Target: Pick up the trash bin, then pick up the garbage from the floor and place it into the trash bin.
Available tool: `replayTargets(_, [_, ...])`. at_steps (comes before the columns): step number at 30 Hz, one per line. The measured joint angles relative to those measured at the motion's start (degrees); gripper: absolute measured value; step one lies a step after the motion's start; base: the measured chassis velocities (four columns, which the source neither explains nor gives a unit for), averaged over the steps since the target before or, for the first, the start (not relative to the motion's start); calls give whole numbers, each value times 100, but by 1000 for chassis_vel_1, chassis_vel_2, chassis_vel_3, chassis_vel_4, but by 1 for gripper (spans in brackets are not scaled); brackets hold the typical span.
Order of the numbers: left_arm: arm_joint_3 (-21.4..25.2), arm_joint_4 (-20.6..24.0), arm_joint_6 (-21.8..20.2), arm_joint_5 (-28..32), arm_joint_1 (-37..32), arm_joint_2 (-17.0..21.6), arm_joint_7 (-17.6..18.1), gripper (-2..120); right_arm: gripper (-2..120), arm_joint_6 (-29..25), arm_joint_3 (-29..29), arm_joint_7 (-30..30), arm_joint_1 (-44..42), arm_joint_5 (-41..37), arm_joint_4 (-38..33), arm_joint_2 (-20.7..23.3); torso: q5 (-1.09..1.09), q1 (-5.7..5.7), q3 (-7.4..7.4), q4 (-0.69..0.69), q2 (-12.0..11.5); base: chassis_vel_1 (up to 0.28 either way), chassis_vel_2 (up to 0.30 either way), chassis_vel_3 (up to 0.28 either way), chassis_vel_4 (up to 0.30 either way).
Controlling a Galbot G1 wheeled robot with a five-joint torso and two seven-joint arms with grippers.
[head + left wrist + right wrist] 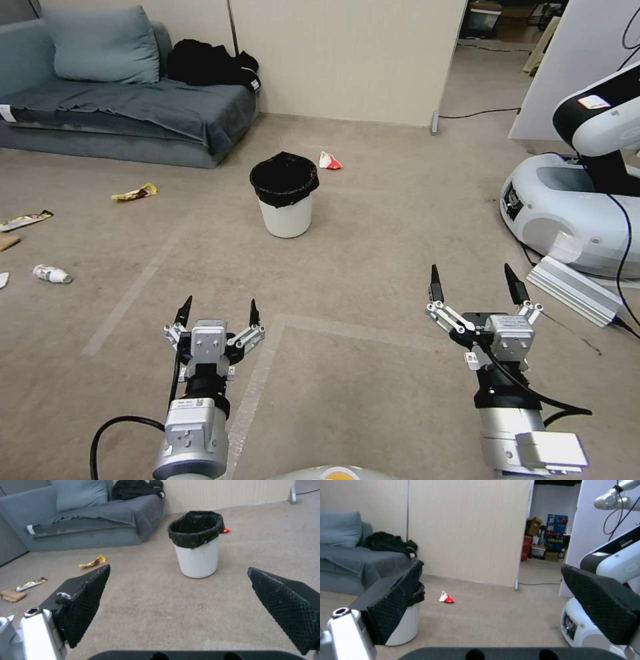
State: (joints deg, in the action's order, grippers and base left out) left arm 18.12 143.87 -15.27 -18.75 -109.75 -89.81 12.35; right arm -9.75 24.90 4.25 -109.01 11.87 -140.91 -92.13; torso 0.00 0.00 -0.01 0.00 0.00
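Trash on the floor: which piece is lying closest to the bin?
The red-white packet, on the carpet just behind the trash bin. The yellow wrappers and the small bottle lie farther off, toward the sofa side.

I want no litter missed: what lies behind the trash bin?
Just behind the trash bin, on the carpet, lies a red-white packet. In the left wrist view the bin covers most of it, leaving a red sliver. Carpet directly behind the bin's base is hidden.
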Motion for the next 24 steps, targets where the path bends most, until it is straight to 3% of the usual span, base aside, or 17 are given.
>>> replayTargets(18, [32,-42,13,-30,44,-21,-46,100,100,-33,64,-80,42,-26,76,-7,0,-1,0,0,0,-20,17,11,-14])
replayTargets(24, [38,-50,20,-46,53,-36,-47,100,100,-33,69,-86,56,-40,95,-4,1,0,1,0,0,-160,168,172,-159])
